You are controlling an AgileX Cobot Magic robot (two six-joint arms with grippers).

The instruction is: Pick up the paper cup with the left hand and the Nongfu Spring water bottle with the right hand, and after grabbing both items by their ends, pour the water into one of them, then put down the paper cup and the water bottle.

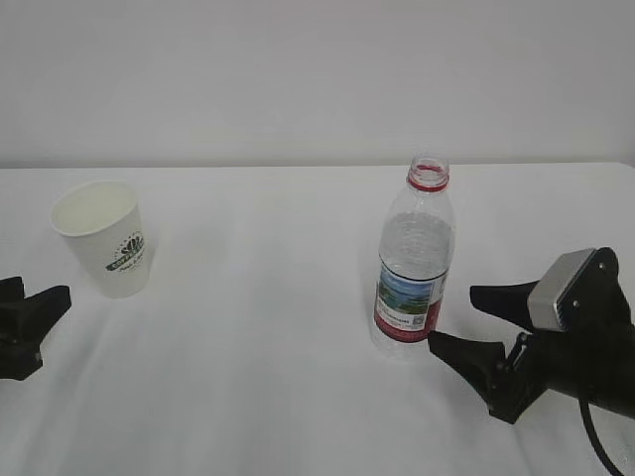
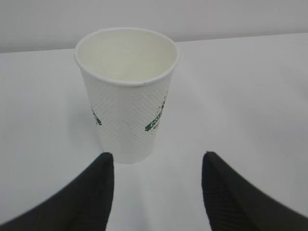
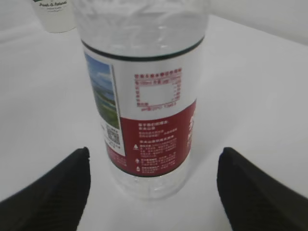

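On a white worktop (image 1: 278, 397), the paper cup (image 1: 104, 238) stands upright at far left, mouth up, its long axis vertical and its green logo facing the near side. My left end effector (image 2: 156, 192) sits low just near of it, prongs parted wider than the cup's base and holding nothing; the prong tips stop short of the cup, not touching it.

The water bottle (image 1: 414, 268) stands upright right of centre, uncapped, red neck ring on top, long axis vertical, label toward the near side. My right end effector (image 1: 464, 317) waits just to its right, spread wide and empty, one prong tip close to the bottle's base. From the right wrist, both prongs flank the bottle's lower part with clear gaps.

Cup and bottle stand well apart, with bare worktop between them. The far edge meets a pale wall (image 1: 298, 69).
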